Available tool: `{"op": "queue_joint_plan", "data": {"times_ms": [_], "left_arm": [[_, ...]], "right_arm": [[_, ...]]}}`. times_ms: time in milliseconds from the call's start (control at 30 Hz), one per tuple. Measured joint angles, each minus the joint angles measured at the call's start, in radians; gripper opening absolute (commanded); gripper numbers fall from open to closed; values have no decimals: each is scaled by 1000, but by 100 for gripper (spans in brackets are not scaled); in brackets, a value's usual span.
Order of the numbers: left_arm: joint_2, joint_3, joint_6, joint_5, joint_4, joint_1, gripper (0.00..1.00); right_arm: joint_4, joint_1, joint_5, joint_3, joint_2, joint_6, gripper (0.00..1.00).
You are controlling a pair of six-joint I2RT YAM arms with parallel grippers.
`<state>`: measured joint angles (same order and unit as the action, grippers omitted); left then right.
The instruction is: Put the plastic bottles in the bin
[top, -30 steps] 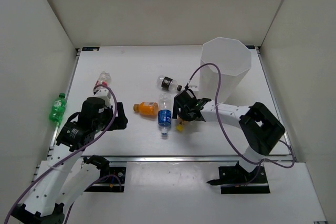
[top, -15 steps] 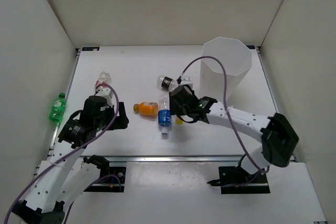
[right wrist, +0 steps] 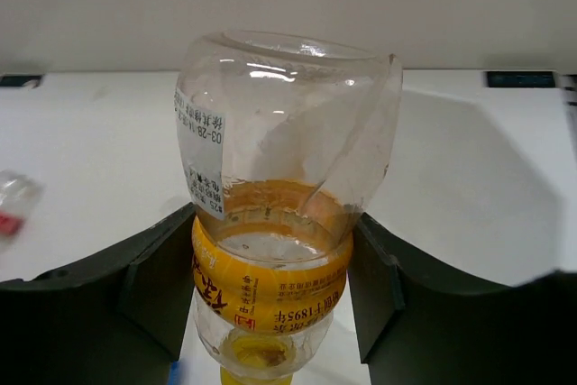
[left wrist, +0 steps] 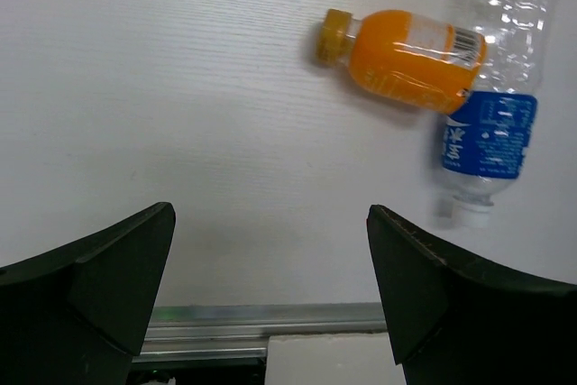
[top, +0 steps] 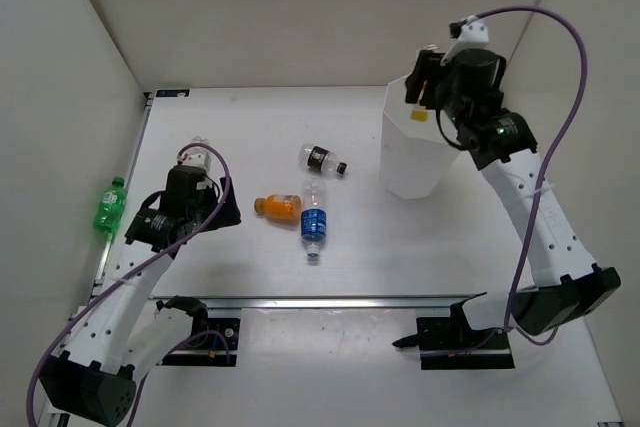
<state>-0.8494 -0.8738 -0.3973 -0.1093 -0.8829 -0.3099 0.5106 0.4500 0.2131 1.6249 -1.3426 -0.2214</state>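
Observation:
My right gripper [top: 424,97] is raised over the near-left rim of the tall white bin [top: 410,162]. It is shut on a clear bottle with a yellow label [right wrist: 275,214], held cap down; a yellow bit of that bottle shows in the top view [top: 419,114]. My left gripper [top: 218,213] is open and empty, low over the table, left of the orange bottle [top: 278,206]. The orange bottle [left wrist: 410,59] touches the clear blue-label bottle [left wrist: 491,132], which also shows in the top view [top: 314,218]. A black-label bottle [top: 322,159] lies further back.
A red-label clear bottle [top: 196,155] lies behind the left arm. A green bottle [top: 109,205] lies against the left wall. White walls enclose the table on three sides. A metal rail [top: 330,300] runs along the near edge.
My right arm has lifted the yellow-label bottle from the table beside the blue-label bottle and swung it up and right over the bin. My left gripper has shifted slightly back.

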Motion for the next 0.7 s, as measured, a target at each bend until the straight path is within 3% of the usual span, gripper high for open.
{"op": "queue_joint_plan", "data": {"times_ms": [167, 267, 333, 400, 533, 700], "left_arm": [[-68, -2, 15, -50, 3, 60, 99], [-113, -10, 24, -73, 3, 95, 98], [-143, -12, 32, -81, 8, 126, 99], [-178, -23, 43, -86, 14, 159, 98], [-290, -90, 99, -82, 41, 236, 99], [-513, -279, 219, -54, 78, 349, 99]], "right_arm": [[19, -261, -135, 54, -94, 43, 35], [27, -315, -165, 46, -154, 64, 61], [31, -313, -183, 21, -174, 74, 85], [43, -311, -199, 5, -182, 83, 97], [50, -311, -210, 5, -176, 103, 99], [56, -319, -220, 5, -148, 131, 99]]}}
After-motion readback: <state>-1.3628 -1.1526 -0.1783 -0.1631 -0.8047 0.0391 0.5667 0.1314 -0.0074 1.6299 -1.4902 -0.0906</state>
